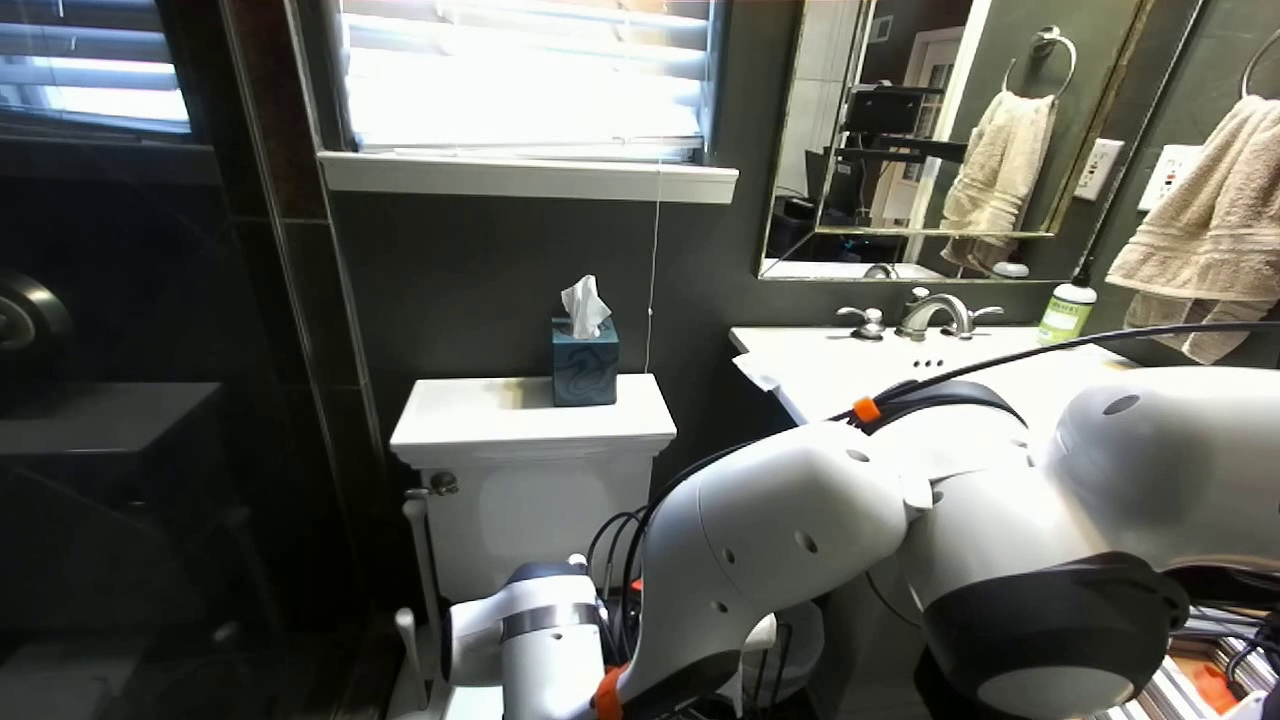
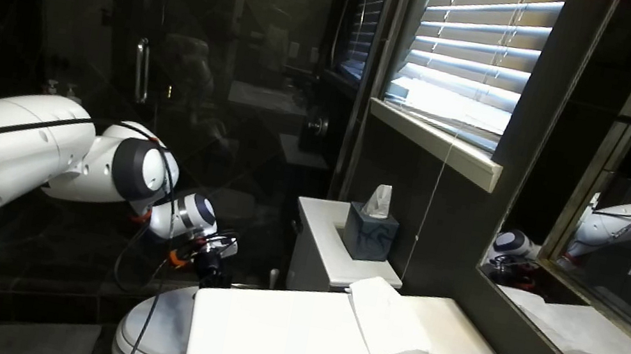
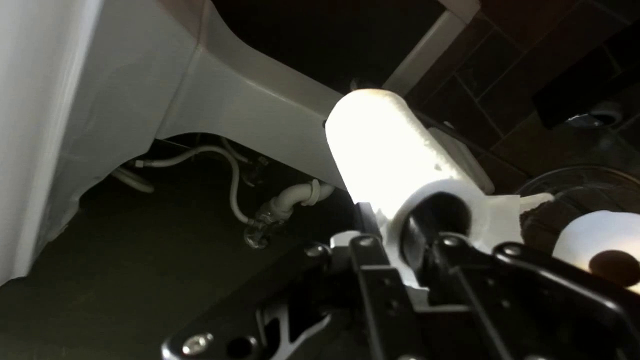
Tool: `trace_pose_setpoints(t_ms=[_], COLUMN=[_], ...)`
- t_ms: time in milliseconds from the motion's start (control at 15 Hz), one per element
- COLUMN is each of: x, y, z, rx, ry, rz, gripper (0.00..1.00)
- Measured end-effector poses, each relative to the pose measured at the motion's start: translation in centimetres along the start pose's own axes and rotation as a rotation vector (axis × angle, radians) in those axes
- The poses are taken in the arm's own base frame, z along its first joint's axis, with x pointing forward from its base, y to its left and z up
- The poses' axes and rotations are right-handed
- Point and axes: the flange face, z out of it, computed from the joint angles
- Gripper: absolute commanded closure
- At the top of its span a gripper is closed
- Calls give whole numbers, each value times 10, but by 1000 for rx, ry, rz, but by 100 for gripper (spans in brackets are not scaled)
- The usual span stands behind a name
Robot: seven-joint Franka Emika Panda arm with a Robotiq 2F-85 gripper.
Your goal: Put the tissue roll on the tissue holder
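Toilet-paper roll point(image 3: 387, 145) held in the gripper point(image 3: 392, 222), nearly closed across its wall with one finger point(image 3: 416, 245) inside the core: best lead with the free end, slowly, to avoid swivelling.

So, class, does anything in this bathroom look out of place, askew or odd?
Yes: a white sheet, paper or cloth, lies on the sink counter, one end jutting past its edge toward the toilet tank. It looks dropped rather than put away.
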Motion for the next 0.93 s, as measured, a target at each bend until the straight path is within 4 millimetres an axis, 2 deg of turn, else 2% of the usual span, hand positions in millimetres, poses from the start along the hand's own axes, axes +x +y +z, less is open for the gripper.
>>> trace_pose_setpoints(t_ms=[467, 933], x=[7, 14], y=[18, 36], z=[4, -10], rx=[5, 49], ry=[-20, 2], rz=[-17, -52], gripper=[2, 0])
